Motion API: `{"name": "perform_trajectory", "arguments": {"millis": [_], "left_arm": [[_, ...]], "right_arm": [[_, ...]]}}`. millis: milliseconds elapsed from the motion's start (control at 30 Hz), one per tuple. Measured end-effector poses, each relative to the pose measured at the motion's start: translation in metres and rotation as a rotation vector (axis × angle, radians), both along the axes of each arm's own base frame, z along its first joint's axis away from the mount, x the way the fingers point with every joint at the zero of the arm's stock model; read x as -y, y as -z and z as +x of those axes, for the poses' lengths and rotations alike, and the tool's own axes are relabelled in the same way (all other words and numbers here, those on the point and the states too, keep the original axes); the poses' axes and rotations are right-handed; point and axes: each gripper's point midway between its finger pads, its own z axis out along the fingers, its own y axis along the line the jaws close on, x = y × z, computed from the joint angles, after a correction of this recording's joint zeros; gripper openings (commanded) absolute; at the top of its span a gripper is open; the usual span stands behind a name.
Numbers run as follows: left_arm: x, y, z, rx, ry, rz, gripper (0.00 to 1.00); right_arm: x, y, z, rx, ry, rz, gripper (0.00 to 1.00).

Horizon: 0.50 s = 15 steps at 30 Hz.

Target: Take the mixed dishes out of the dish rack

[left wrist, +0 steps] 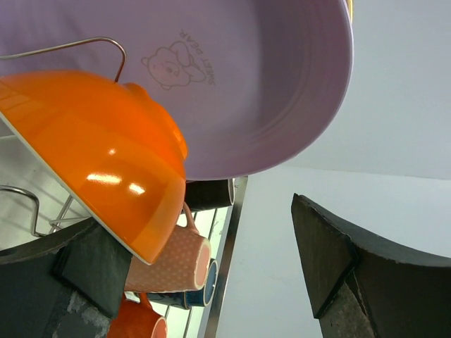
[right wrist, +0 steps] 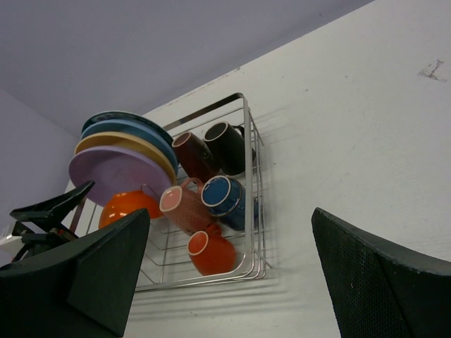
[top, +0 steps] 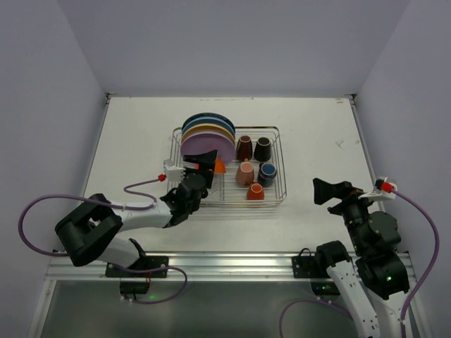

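The dish rack (top: 282,184) stands mid-table. Upright in its left half are plates, the lavender one (top: 205,144) in front, with yellow (top: 211,132) and blue (top: 208,124) behind. An orange bowl (left wrist: 106,155) leans against the lavender plate (left wrist: 246,91). On the right lie brown (top: 244,147), black (top: 263,148), pink (top: 245,173), blue (top: 266,172) and orange (top: 255,191) cups. My left gripper (top: 210,163) is open at the rack's front left; one finger (left wrist: 77,267) is by the bowl's rim and the other stands apart. Right of the rack, my right gripper (top: 318,191) is open and holds nothing.
White table (top: 141,134) with grey walls on three sides. Purple cables (top: 28,211) loop off both arms near the front edge. A small dark mark (top: 340,143) is on the table at the back right. In the right wrist view the rack's wire corner (right wrist: 257,264) lies just ahead of the fingers.
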Motion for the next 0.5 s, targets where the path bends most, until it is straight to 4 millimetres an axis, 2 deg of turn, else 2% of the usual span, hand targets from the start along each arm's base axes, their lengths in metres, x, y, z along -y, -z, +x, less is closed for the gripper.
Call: {"name": "perform_trajectory", "arguments": {"millis": [500], "left_arm": [[0.0034,0.0004,-0.0057,0.011,-0.009,-0.015,0.76]], "right_arm": [[-0.0015,0.0002,-0.0001,-0.002,-0.008,0.001,0.99]]}}
